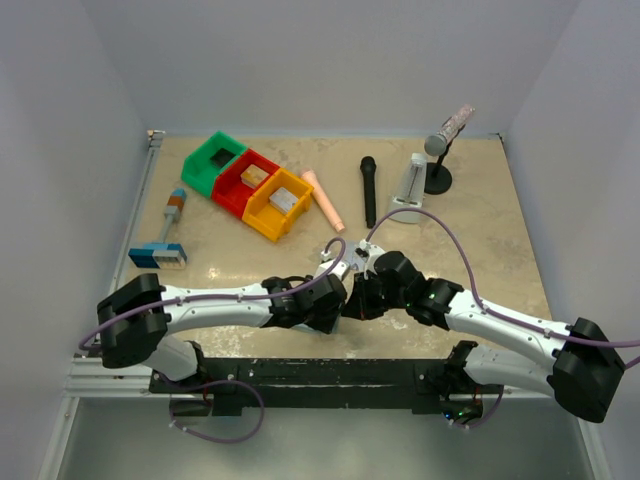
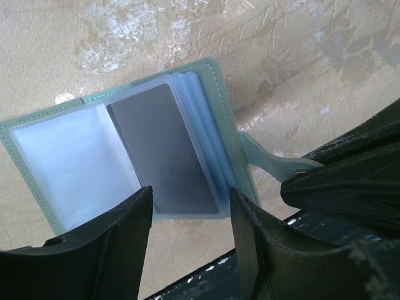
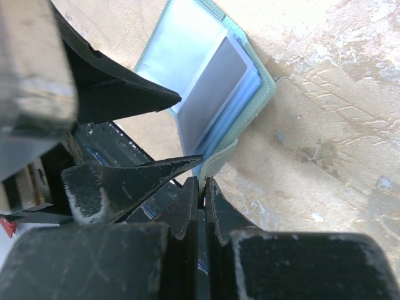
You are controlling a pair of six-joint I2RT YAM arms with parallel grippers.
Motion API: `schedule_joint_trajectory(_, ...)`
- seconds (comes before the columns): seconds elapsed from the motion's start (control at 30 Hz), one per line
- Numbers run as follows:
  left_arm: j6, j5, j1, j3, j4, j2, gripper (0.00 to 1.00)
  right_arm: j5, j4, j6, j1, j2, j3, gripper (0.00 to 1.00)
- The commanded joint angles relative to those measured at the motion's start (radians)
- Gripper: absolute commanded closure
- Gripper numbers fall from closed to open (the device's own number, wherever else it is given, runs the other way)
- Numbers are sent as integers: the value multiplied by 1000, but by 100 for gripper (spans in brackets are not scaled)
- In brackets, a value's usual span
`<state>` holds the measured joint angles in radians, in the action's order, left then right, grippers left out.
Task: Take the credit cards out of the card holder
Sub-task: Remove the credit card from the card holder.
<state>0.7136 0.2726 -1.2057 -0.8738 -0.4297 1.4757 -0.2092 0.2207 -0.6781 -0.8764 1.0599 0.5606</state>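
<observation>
Card holder: the card holder (image 2: 69, 165) is held open above the tan table (image 2: 300, 56), toward the near side, right where the two arms are meeting. Its clear pockets are facing up.
Card: a grey card (image 2: 165, 150) is showing in the top sleeve.
Right gripper: the right gripper (image 3: 201, 187) is squeezing its fingers together on the holder's little closing strap (image 2: 265, 159).
Left gripper: the left gripper (image 2: 190, 200) is hanging over the card's near end with its fingers spread apart, one either side. Can't tell if they're touching anything.
</observation>
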Motion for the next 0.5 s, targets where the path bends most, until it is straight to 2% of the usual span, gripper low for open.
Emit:
schedule_joint_trajectory(0.0,-6,27,-6,-42,-21,23,43,-4,-23,6,-6,-6,16,100)
schedule_joint_trajectory(0.47,17,111,-6,-40,-66,-14,43,-1,-18,9,-4,-6,16,100)
